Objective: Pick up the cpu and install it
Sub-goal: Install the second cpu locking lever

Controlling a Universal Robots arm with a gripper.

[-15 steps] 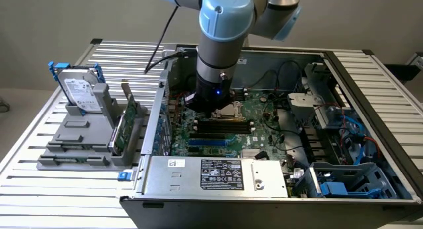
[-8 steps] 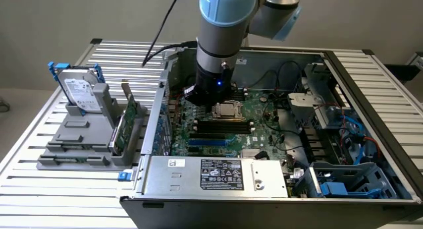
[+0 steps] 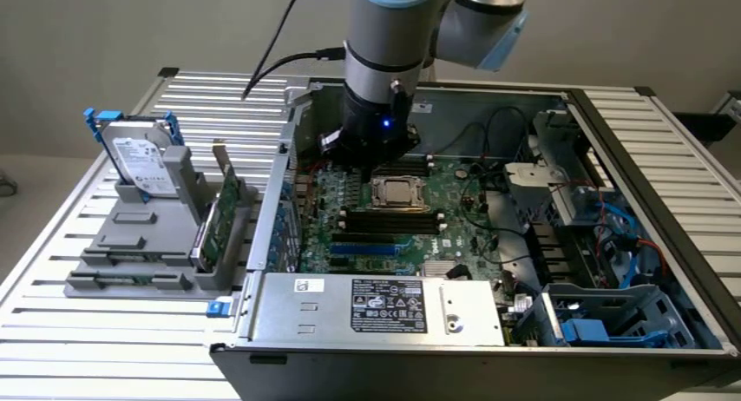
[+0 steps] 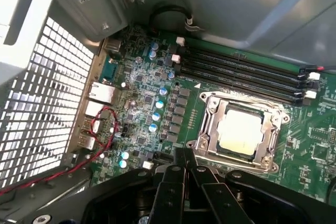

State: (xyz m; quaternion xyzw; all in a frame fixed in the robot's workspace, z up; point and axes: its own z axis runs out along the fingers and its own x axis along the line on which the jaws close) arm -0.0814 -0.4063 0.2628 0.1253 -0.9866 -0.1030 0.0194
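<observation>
The cpu (image 4: 240, 132) is a small square chip with a silvery-beige top, lying flat inside the metal-framed socket (image 4: 208, 129) on the green motherboard. The exterior view has the cpu (image 3: 396, 192) in the middle of the open computer case. My gripper (image 4: 184, 157) hangs just above the board beside the socket's edge, its black fingers pressed together with nothing between them. Seen from outside, the gripper (image 3: 366, 174) sits just to the exterior view's left of the cpu, apart from it.
Black memory slots (image 4: 247, 74) run beside the socket. A red and black cable (image 4: 100, 129) loops near the rear ports. The case walls (image 3: 648, 184) surround the board, with a power supply (image 3: 383, 310) in front. A hard drive (image 3: 145, 162) stands in a grey holder outside.
</observation>
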